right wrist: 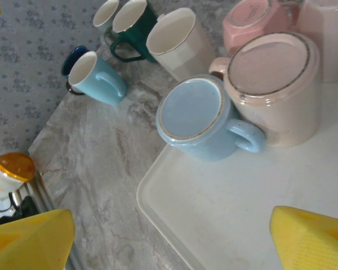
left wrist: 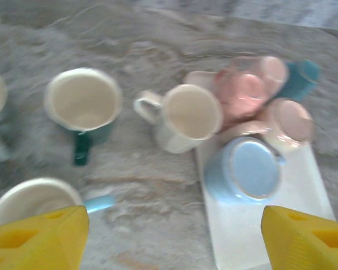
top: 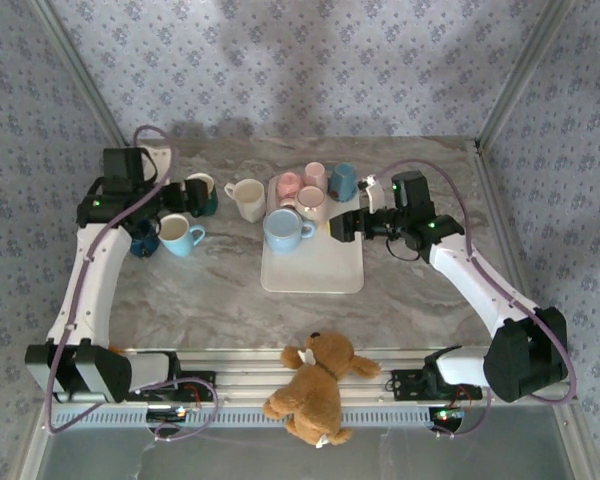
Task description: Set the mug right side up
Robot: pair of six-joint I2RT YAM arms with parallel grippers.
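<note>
A light blue mug stands upside down, base up, at the left edge of the white tray. Beside it a pale pink mug is also inverted. Two more pink mugs and a teal mug crowd the tray's far end. My right gripper is open over the tray, just right of the blue mug, holding nothing. Left of the tray my left gripper is open and empty above the upright mugs.
Upright mugs stand left of the tray: cream, green, light blue and dark blue. A teddy bear lies on the near rail. Bare marble lies in front of the tray.
</note>
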